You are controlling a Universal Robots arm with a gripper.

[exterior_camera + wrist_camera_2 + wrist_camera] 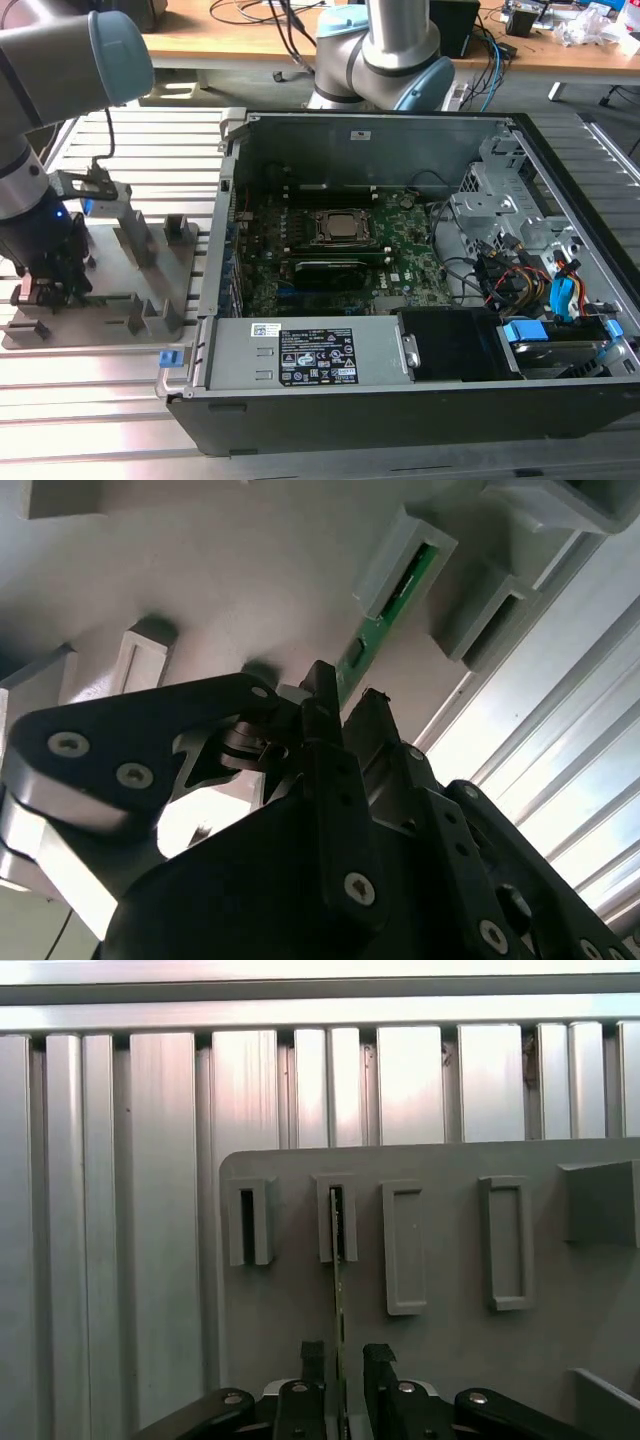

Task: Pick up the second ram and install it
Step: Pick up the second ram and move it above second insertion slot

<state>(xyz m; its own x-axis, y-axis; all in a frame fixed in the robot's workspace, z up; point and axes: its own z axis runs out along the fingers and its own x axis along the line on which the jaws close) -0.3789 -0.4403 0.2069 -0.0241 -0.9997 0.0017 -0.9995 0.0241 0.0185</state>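
Note:
The second ram [338, 1260] is a thin green stick standing on edge in a slotted block of the grey fixture plate [450, 1340]. In the second wrist view the ram [395, 600] runs from the block down towards my fingers. My gripper [345, 1360] is low over the plate and straddles the ram's near end, one black finger on each side. A small gap shows between the ram and the fingers [379, 1362], so the gripper is open. In the exterior view my gripper [45, 290] is down at the fixture plate [110, 290], at that view's left.
The open computer case [560, 200] lies at the exterior view's right, with the green motherboard [410, 265] inside, cables and a drive bay at its right end. Other upright blocks [135, 235] stand on the fixture plate. Ribbed aluminium table [90, 400] surrounds everything.

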